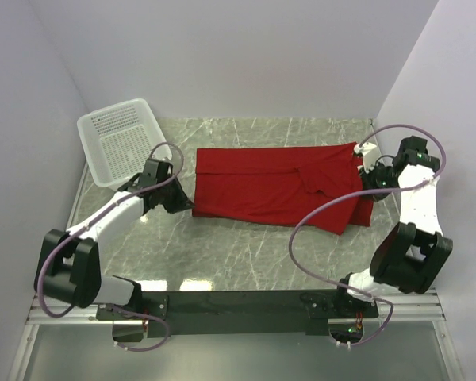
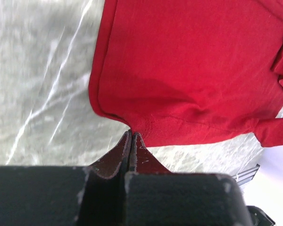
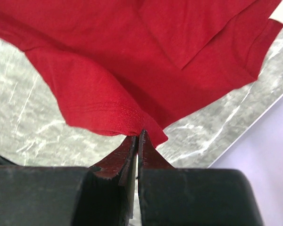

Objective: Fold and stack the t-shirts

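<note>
The shirt (image 1: 278,184) lies lengthwise across mid-frame between the arms. The left pincer (image 2: 131,136) is pinched tight on its left hem, the right pincer (image 3: 139,135) likewise on its right end.

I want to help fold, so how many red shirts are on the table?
1. The red shirt lies stretched across the middle of the table, right of the white basket. Another could hide beneath its folds.
</note>
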